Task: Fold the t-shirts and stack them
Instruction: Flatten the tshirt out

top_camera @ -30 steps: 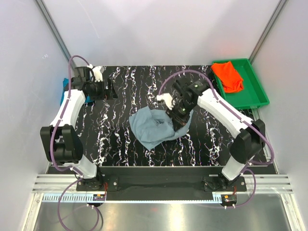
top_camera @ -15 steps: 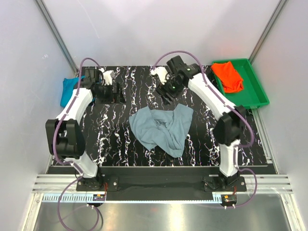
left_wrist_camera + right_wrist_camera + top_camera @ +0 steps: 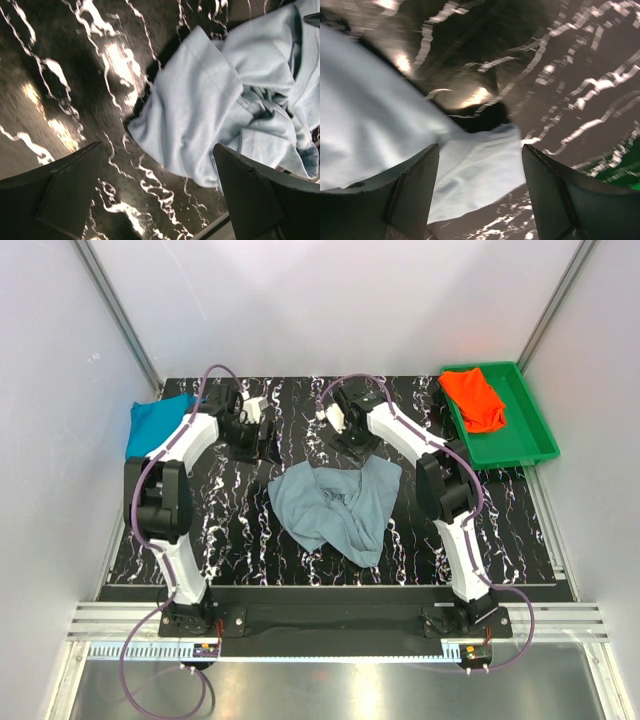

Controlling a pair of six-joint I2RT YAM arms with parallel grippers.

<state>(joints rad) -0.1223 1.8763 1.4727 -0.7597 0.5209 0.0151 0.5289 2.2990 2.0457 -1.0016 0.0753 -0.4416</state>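
Note:
The dusty grey-blue t-shirt (image 3: 338, 508) lies crumpled in the middle of the black marbled table (image 3: 240, 520); it also shows in the left wrist view (image 3: 235, 105) and the right wrist view (image 3: 395, 150). The teal-blue t-shirt (image 3: 158, 423) lies at the table's far left edge. The orange-red t-shirt (image 3: 473, 398) lies in the green tray (image 3: 525, 435). My left gripper (image 3: 258, 443) is open and empty, above the table behind the grey-blue shirt's left side. My right gripper (image 3: 356, 440) is open and empty, just behind the shirt's far edge.
White enclosure walls stand close on the left, right and back. The green tray sits at the far right corner. Purple cables arch over both arms. The arm bases are on the rail at the near edge.
The left gripper has swung inward and the right one has moved back toward the far side of the table. The right gripper let go of the grey-blue shirt, which now lies spread wider.

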